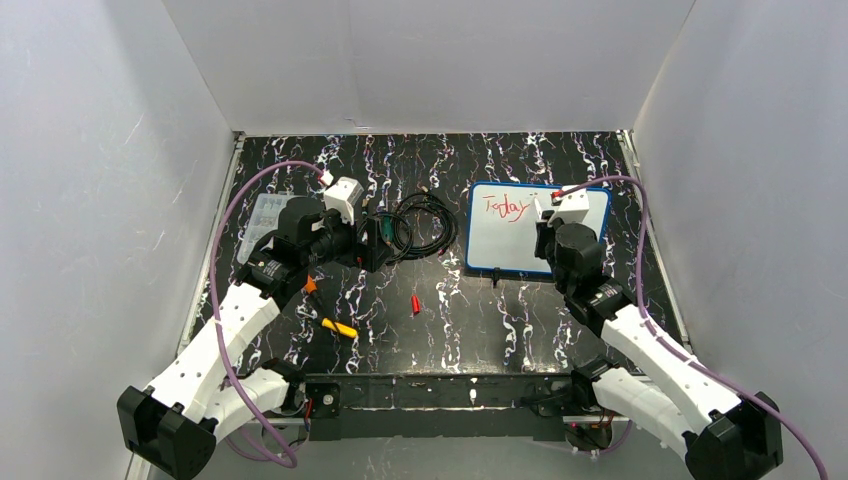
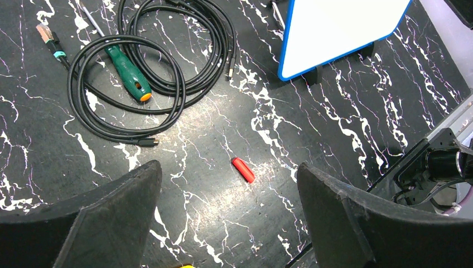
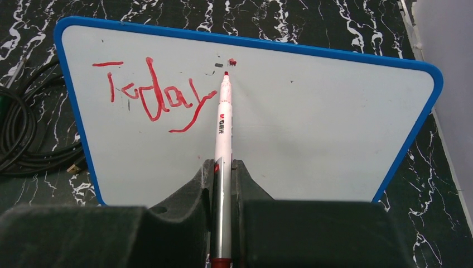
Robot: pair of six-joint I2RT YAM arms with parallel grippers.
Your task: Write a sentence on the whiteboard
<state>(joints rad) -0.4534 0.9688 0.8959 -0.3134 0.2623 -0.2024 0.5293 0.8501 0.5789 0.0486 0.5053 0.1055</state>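
Now shut tight on the barrel of a red marker (image 3: 223, 123): right pincer (image 3: 223, 167), jaws pressed to both sides of it. Holds the marker with its long axis running near to far, tip at the far end, over the whiteboard (image 3: 334, 139). Cannot tell whether the tip touches the surface or sits just off it. Just beyond and right of the tip, a small red dab (image 3: 232, 62). Left of the tip, the sentence (image 3: 153, 97) so far, reading "Today", the tail of the y ending beside the barrel. Rests on the tabletop (image 1: 480, 320) at the right of the scene, directly beyond the right pincer. Blank to the right of the lettering and on its near side.

Judged early in the writing, with one word down and the next strokes wanted at the dab, then rightward along the same line. Calls for small sideways moves to the right, barrel kept near to far.

Well apart to the left, wide open and holding nothing: left pincer (image 2: 227, 167), above a red cap (image 2: 243, 170), with a cable coil (image 2: 150, 61) and a green screwdriver (image 2: 127, 72) beyond. Nearer by far to the board: right arm.
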